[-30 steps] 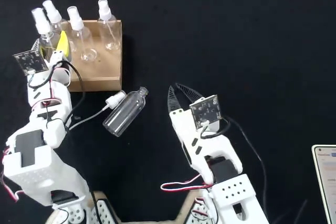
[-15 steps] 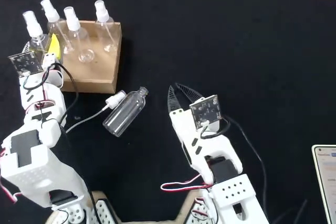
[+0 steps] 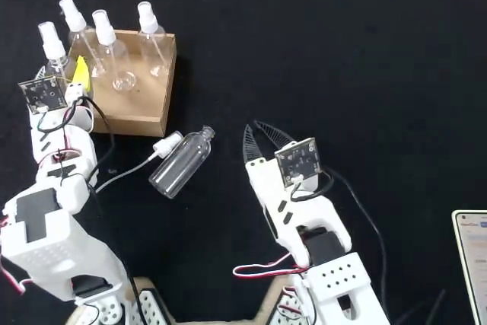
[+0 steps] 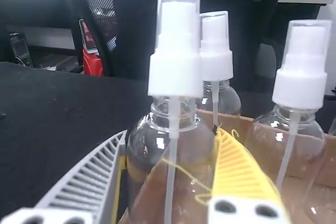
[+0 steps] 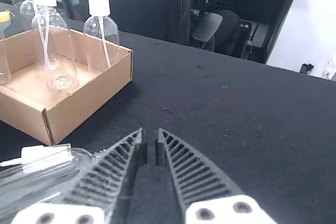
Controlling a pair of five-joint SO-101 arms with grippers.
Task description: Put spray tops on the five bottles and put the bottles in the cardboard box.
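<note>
The cardboard box [image 3: 141, 104] stands at the table's far left with three spray-topped bottles [image 3: 114, 58] upright in it. My left gripper [image 3: 68, 74] is shut on a fourth topped bottle [image 3: 52, 43] at the box's left wall. Whether the base of that bottle [image 4: 170, 145] is inside the box I cannot tell, though it stands between the grey and yellow fingers [image 4: 239, 177]. A fifth bottle [image 3: 181, 161] lies on the table in front of the box, its spray top [image 3: 167, 144] loose beside its neck. My right gripper [image 3: 251, 125] rests shut and empty to the right of the lying bottle [image 5: 42, 174].
The loose top's thin white tube [image 3: 125, 173] trails across the cloth toward the left arm. A phone [image 3: 472, 264] lies at the near right edge. The black table stretches open to the right of the box [image 5: 79, 103].
My left gripper swung left with its bottle, then came back a little to the right. The box turned slightly and its bottles shifted left. The right arm has not moved.
</note>
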